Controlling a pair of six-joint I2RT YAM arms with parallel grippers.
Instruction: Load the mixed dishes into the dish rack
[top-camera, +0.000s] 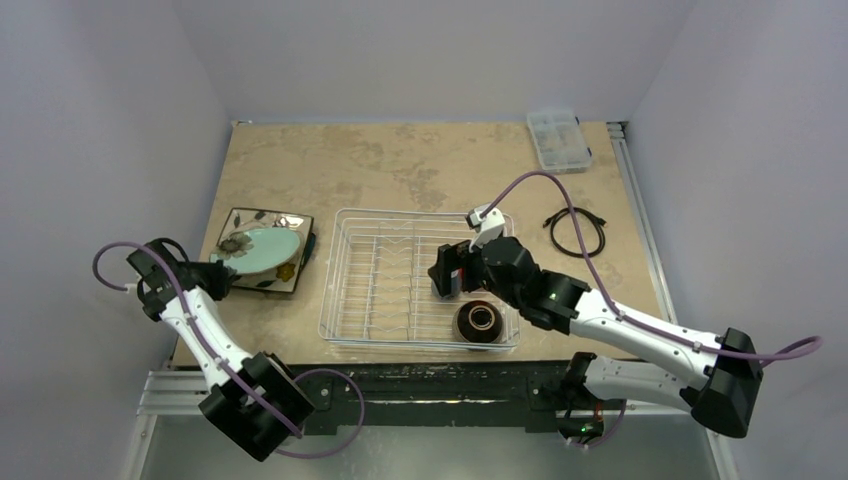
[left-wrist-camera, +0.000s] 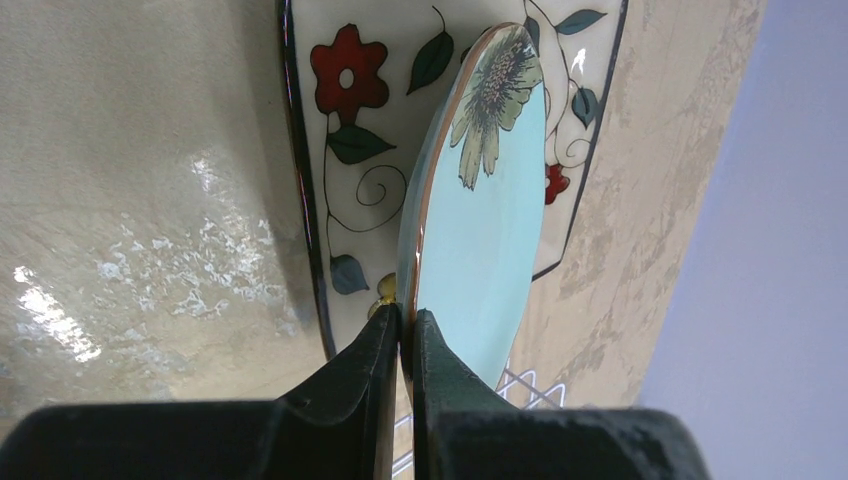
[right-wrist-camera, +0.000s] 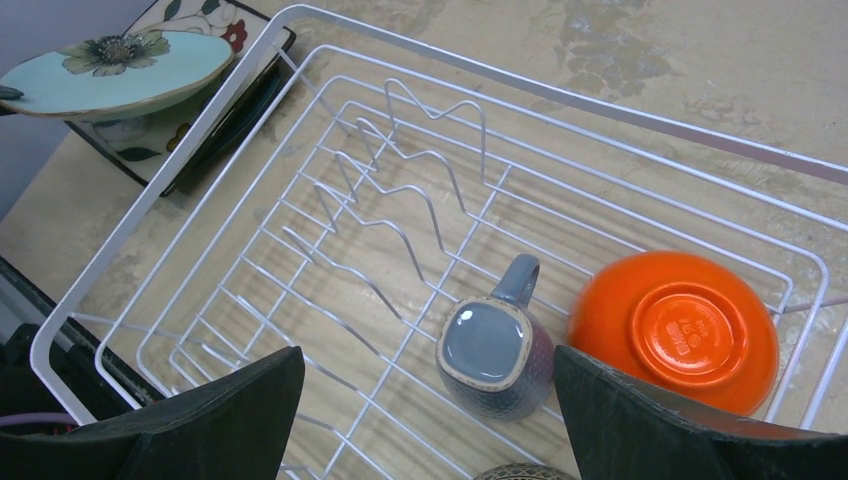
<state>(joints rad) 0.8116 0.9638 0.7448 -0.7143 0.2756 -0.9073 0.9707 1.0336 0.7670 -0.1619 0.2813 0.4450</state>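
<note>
My left gripper (top-camera: 217, 274) is shut on the near rim of the round pale-teal plate (top-camera: 262, 250), which is held just above the square flower-patterned plate (top-camera: 293, 277), left of the dish rack (top-camera: 345, 290). In the left wrist view the fingers (left-wrist-camera: 385, 360) pinch the teal plate (left-wrist-camera: 480, 240) over the square plate (left-wrist-camera: 350, 110). My right gripper (top-camera: 447, 270) is open and empty over the rack's right half. In the right wrist view it (right-wrist-camera: 430, 420) hovers above the grey cup (right-wrist-camera: 497, 350), next to the upturned orange bowl (right-wrist-camera: 675, 330). The dark brown bowl (top-camera: 479, 323) sits in the rack's near right corner.
A clear plastic compartment box (top-camera: 558, 138) stands at the far right of the table. A black coiled cable (top-camera: 577, 232) lies right of the rack. The rack's upright prongs (right-wrist-camera: 400, 190) fill its left half. Walls close in on both sides.
</note>
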